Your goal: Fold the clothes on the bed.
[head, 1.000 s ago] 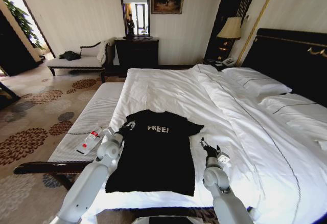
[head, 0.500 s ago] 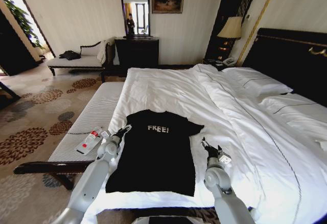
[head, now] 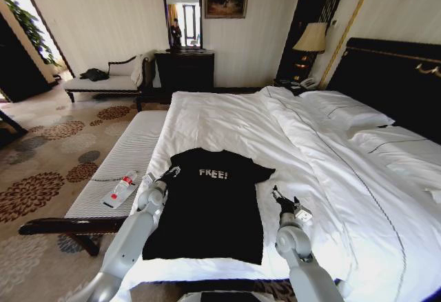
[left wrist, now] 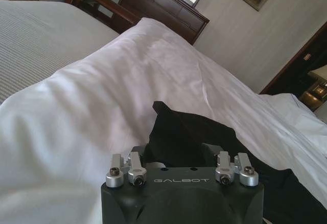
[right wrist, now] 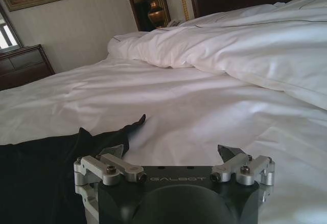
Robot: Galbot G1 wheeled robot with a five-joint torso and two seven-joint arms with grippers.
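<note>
White bedding: the bed [head: 289, 143] spreads wide, its duvet bunched toward the dark headboard [head: 386, 74].
Room: patterned carpet [head: 48, 157], striped bench [head: 127, 160] just beside the bed.
T-shirt [head: 210, 209]: black, flat near the foot edge, unfolded.
Left gripper [head: 167, 174]: has crept back onto the sleeve; its fingers are parted.
Right gripper [head: 284, 201]: unmoved, fingers spread, just beside the shirt.

T-shirt [head: 207, 209]: matt black cloth | bed [head: 227, 119]: smooth white sheets, dark wood
</note>
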